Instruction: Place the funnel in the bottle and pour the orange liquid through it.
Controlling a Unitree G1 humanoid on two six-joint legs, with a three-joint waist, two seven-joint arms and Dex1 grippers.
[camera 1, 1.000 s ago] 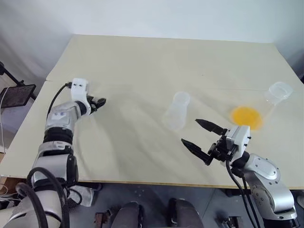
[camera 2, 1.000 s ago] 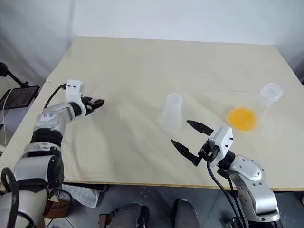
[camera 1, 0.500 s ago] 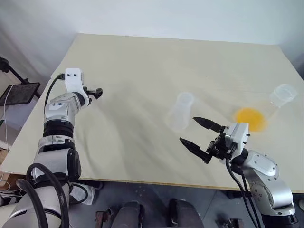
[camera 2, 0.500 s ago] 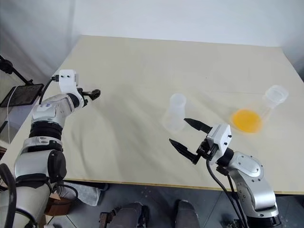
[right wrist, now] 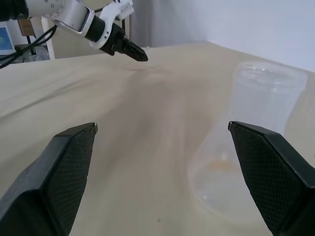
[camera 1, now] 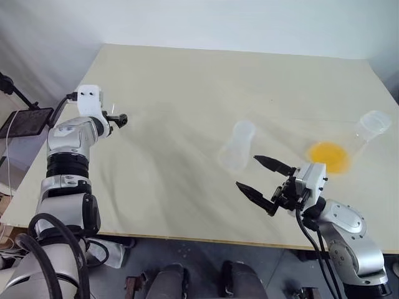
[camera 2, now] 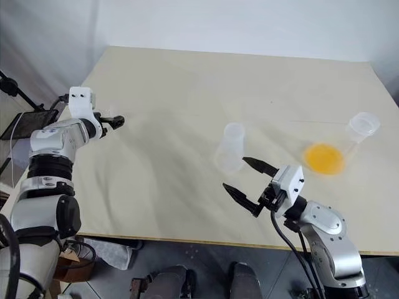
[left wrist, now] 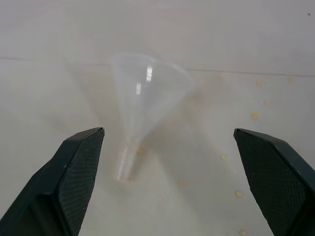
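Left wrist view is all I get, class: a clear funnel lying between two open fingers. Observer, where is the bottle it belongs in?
Observer: The empty bottle stands well to the robot's right of the funnel.
Operator: And the orange liquid?
Observer: The orange liquid sits in a second flask, farther right again.
Operator: Is the other hand busy?
Observer: No. The right hand is open and empty, just on the near side of the bottle.
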